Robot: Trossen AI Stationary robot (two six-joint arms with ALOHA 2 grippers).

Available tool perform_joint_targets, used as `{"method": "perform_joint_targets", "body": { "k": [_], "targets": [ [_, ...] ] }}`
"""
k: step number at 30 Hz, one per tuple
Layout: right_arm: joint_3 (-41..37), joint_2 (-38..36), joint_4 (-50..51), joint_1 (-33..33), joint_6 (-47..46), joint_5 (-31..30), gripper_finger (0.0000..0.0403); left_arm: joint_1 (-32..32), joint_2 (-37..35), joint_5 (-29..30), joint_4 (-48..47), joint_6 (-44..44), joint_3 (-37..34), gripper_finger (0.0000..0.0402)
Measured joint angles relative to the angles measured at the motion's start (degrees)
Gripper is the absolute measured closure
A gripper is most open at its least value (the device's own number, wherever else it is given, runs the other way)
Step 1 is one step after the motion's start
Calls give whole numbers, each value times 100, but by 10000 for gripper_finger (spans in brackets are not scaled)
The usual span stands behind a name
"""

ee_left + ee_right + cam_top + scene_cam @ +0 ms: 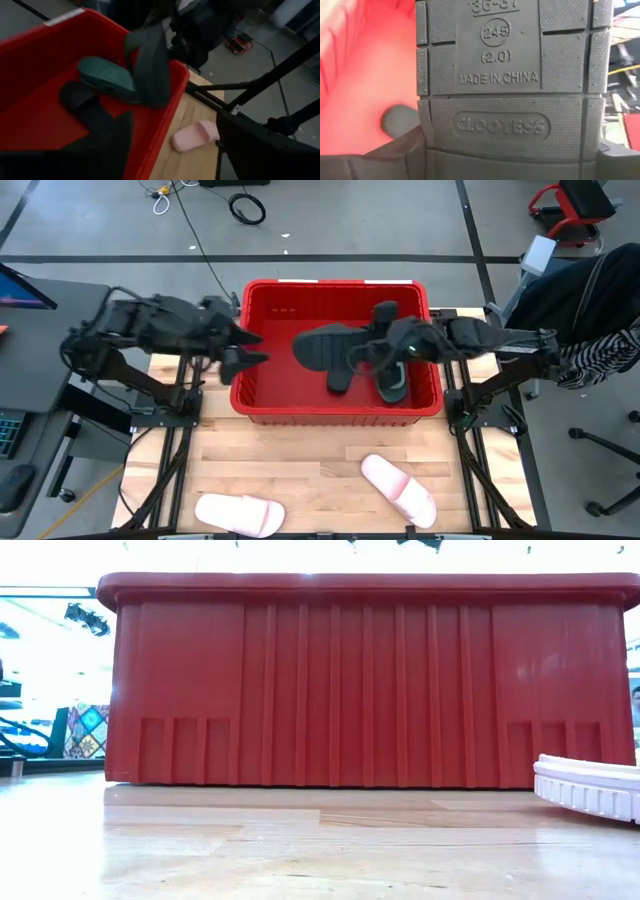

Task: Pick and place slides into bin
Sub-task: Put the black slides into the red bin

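Right hand [392, 345] hangs over the red bin [262, 401], clamped on a black slide [510, 75] whose sole reads "MADE IN CHINA", "245"; left hand [240, 348], fingers spread, waits at the bin's rim.

Readable text is showing only in the right wrist view, moulded into the sole of a black slide [505, 85]. At the edge of the picture a size marking "36-37" is standing, partly cut off and underlined. Under it a circle is enclosing the number "245", and "(2.0)" is following in brackets. Next the line "MADE IN CHINA" is running across the sole. An oval frame is holding a brand word, which is looking like "CLOOTESS".
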State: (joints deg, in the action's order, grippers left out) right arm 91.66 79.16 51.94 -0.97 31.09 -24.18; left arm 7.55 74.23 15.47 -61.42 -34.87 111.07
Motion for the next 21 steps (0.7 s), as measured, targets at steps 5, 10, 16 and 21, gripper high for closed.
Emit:
{"method": "perform_joint_targets", "body": {
  "k": [5, 10, 16, 21],
  "targets": [
    [0, 447, 185, 846, 679, 948, 88, 189, -295, 266, -231, 101, 3, 101],
    [0, 1031, 396, 1433, 1518, 2056, 89, 577, -338, 258, -676, 103, 2, 109],
    [0, 1823, 621, 1774, 2545, 2558, 89, 849, -255, 664, -973, 91, -2, 110],
    [0, 2248, 831, 1955, 3544, 2551, 89, 63, -56, 920, -1587, 106, -2, 111]
  ]
}}
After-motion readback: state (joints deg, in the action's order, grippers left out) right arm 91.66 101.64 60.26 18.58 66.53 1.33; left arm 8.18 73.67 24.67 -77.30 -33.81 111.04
